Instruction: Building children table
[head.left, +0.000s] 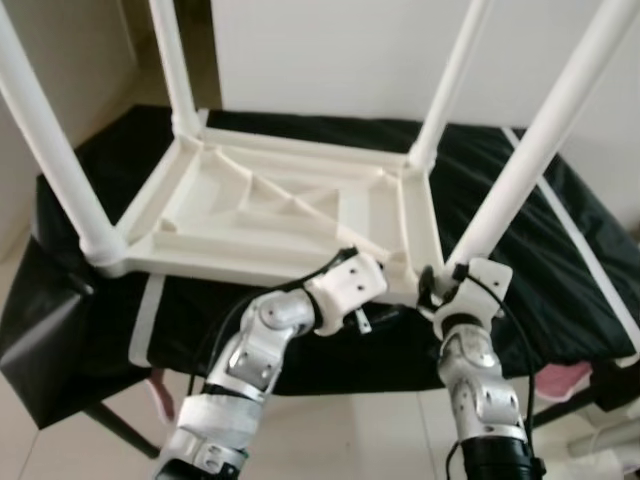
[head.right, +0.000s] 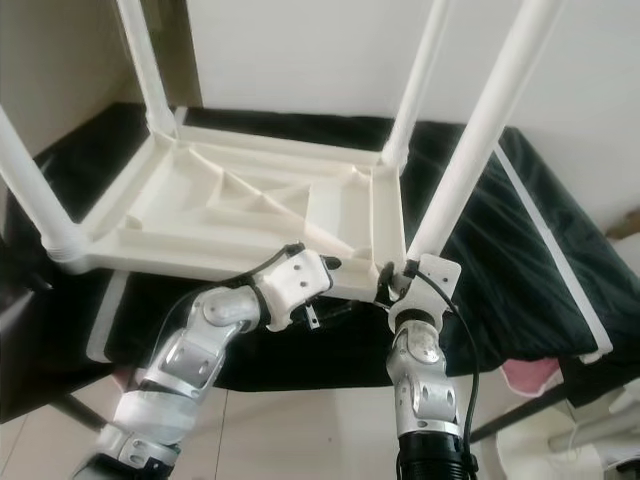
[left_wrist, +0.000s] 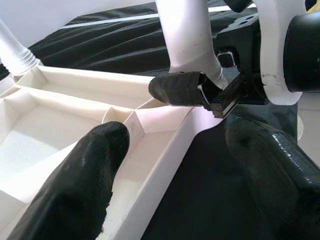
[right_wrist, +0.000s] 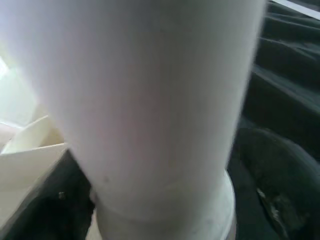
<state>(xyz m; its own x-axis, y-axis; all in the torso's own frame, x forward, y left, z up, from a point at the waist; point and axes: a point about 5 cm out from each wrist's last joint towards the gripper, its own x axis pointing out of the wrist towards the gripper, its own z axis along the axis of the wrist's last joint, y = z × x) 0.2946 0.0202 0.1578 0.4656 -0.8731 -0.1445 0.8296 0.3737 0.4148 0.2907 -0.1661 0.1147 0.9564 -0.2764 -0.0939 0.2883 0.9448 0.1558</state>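
White plastic: one children's table (head.left: 270, 215), upside down on a black cloth (head.left: 520, 270) spread over a low surface.
Count: four legs, all standing in corner sockets; two robot arms; two grippers.
Orientation: ribbed underside facing up, legs pointing upward and splaying slightly outward; long axis of the tabletop running left to right across the head views.
Near-right leg (head.left: 545, 135): rising from the corner closest to the robot, long axis leaning up and to the right.
Near-left leg (head.left: 55, 165): seated in its ringed collar at the near-left corner.
Far legs: two, at the back corners beside a pale wall (head.left: 340, 55).
Right gripper (left_wrist: 212, 95): at the base of the near-right leg, fingers open on opposite sides of it, just above the socket.
Left gripper (left_wrist: 175, 170): at the near edge of the tabletop just beside that same corner, fingers spread apart, one over the ribbed inside, the other outside the rim above the cloth; grasping nothing.
Writing: none readable on table or cloth.
Floor (head.left: 330, 430): pale tiles beneath the cloth's edge, something pink (head.left: 565, 380) at lower right.
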